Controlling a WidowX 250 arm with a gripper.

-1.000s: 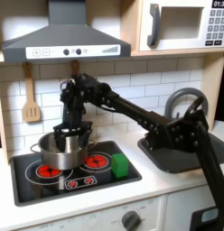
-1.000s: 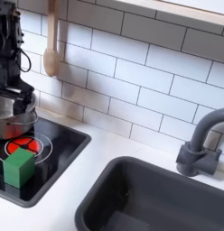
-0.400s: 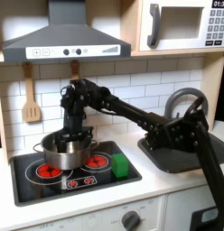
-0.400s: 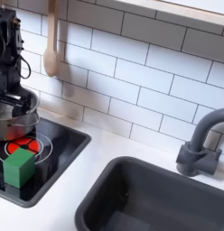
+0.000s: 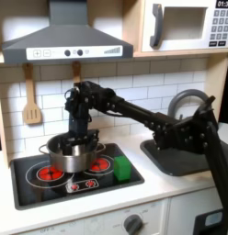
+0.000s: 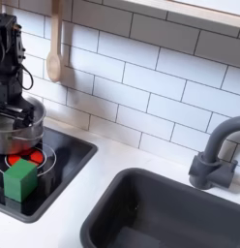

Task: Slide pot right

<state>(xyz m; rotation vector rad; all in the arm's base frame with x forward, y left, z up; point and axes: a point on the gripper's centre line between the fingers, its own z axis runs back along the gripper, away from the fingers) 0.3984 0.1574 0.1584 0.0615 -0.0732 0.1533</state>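
The round shiny silver pot (image 5: 69,155) stands on the black stovetop (image 5: 51,188), between its two red burners in the first exterior view. My gripper (image 5: 77,139) reaches down from above and its fingers are wide open, down in the pot. In the second exterior view the pot (image 6: 17,123) sits at the left edge, with the gripper (image 6: 13,104) over it and partly cut off by the frame. The fingertips are partly hidden by the rim.
A small green block (image 5: 121,168) stands on the stove just right of the pot in the first exterior view, and also shows as the green block (image 6: 20,179). A sink (image 6: 161,213) with a grey faucet (image 6: 214,153) lies further right. A wooden spoon (image 6: 56,48) hangs on the tiled wall.
The gripper and the pot have slid together to the first exterior view's right, off the left burner toward the green block. The block has not moved.
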